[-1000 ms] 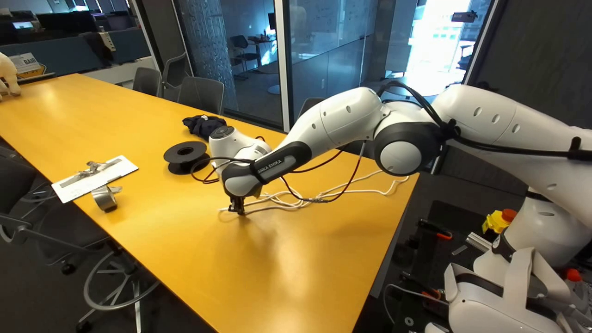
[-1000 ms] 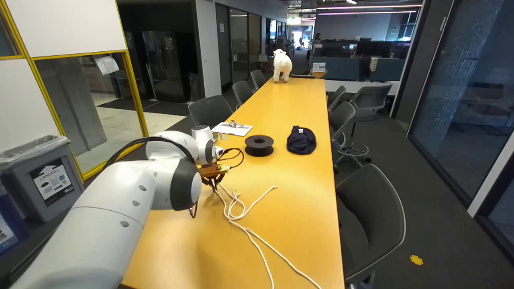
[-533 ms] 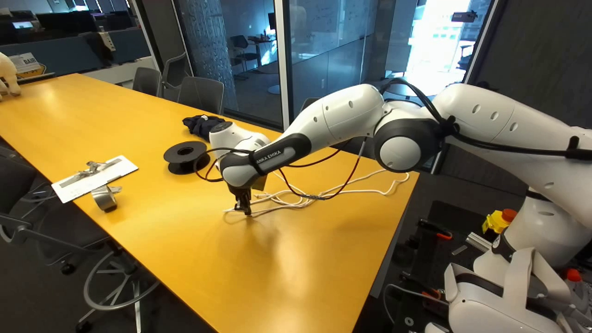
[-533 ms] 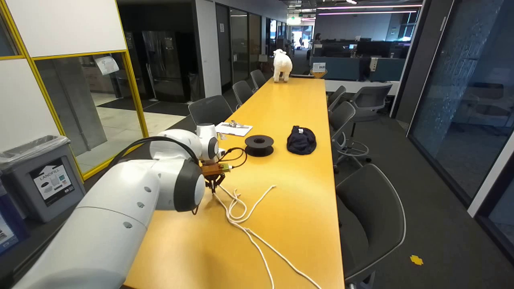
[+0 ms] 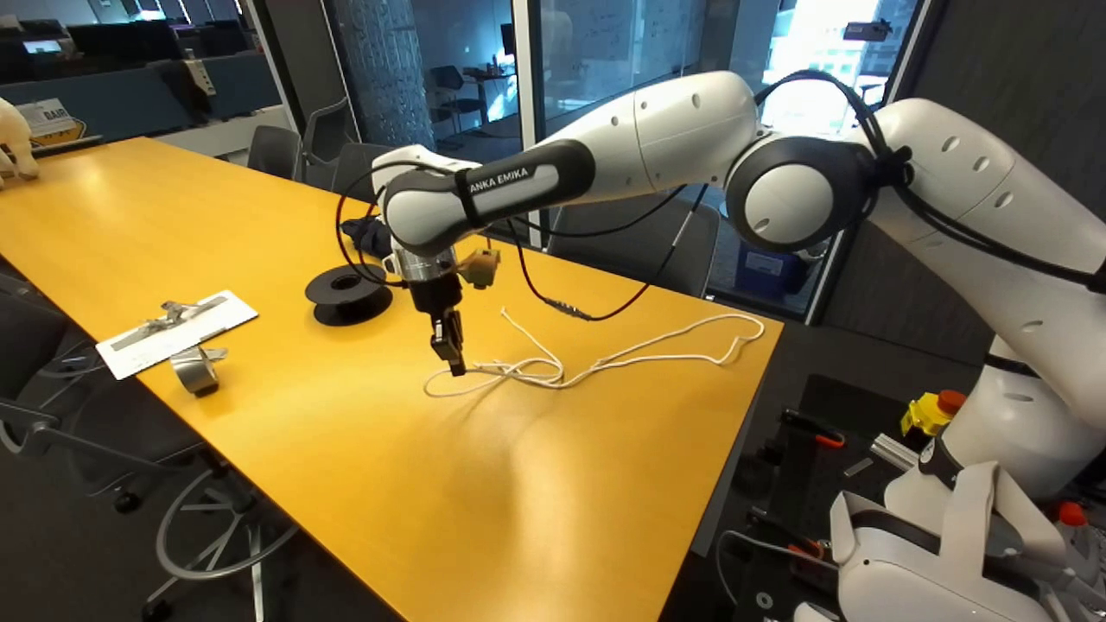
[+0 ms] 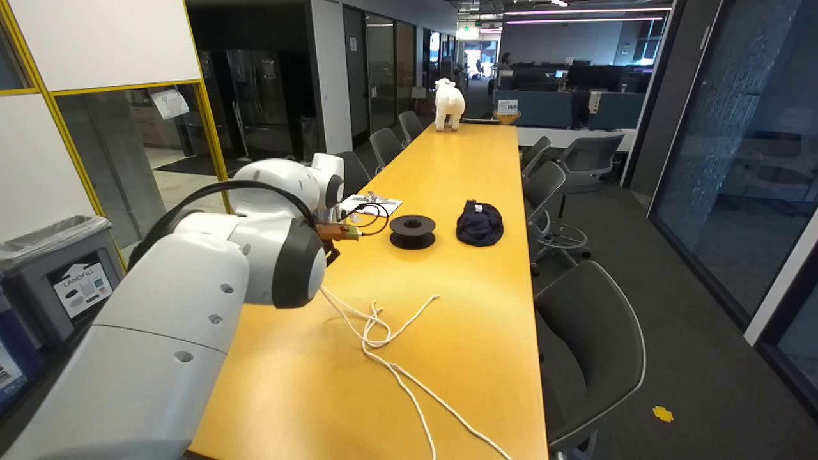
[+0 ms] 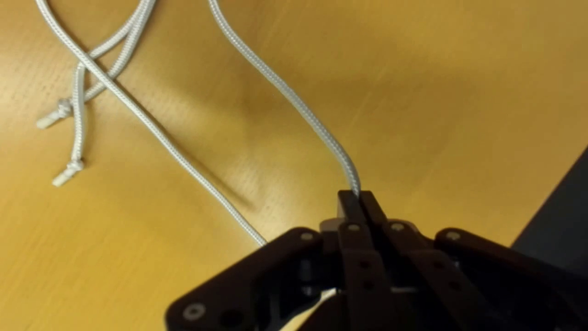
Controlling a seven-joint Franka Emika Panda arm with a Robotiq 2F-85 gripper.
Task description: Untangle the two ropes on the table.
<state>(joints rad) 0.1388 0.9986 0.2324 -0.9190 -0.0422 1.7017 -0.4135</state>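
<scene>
One rope (image 7: 294,97) is pinched between the fingers (image 7: 350,209), presumably to be pulled from the tangle (image 7: 98,71) beyond them.

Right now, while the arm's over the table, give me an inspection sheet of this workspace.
Surface: table, glossy, with bright glare.
Job's things: two ropes, crossing and looped, not yet separated; two knotted ends visible.
Clutter: black spool, dark cloth, silver roll, flat white item, all on the table.
Tool: closed on one rope.
Cables: black-and-red cable hanging in a loop below the arm.
Surroundings: chairs beside the table; landfill bin; plush animal at the table's far end.
</scene>
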